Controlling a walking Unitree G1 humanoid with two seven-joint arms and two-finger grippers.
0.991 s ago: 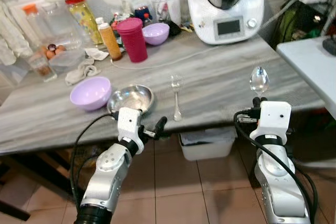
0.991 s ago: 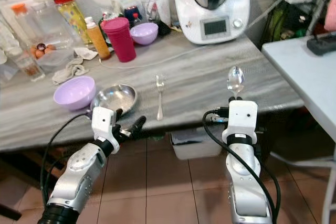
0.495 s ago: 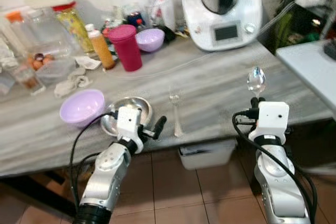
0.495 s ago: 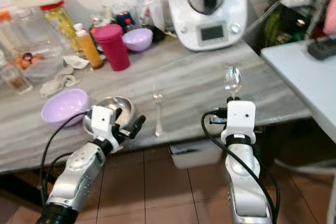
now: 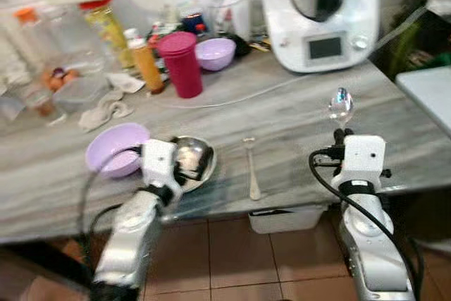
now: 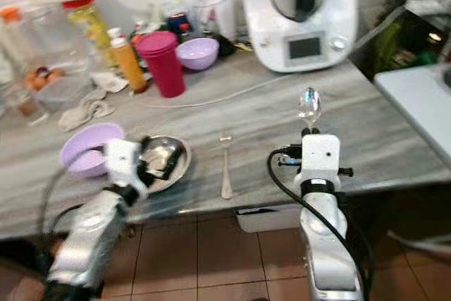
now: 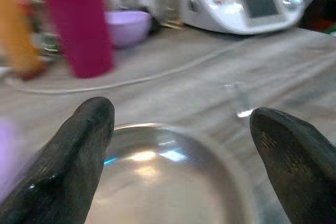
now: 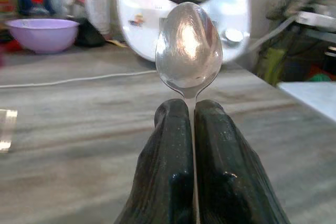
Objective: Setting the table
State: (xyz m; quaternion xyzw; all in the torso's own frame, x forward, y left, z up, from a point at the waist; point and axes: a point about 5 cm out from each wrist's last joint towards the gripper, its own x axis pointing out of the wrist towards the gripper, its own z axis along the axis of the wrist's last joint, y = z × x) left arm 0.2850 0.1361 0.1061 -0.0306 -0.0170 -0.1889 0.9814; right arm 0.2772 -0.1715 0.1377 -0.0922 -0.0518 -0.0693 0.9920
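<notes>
The left gripper (image 7: 178, 145) has advanced from the table (image 5: 394, 103) edge to the steel bowl (image 5: 194, 160) at lower left of the left eye view, fingers spread above its rim. The right gripper (image 8: 191, 121) holds the spoon (image 5: 341, 107) upright at right, fingers pressed together on the handle. The fork (image 5: 251, 167) lies between. Motion blur obscures the left arm; finger-to-bowl contact cannot be determined.

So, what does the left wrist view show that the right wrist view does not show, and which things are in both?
Left wrist view: the open left gripper over the steel bowl, plus the magenta cup.
Right wrist view: the right gripper shut on the spoon.
Both: the grey table, the fork, the far purple bowl, the white cable and the white kitchen machine.
</notes>
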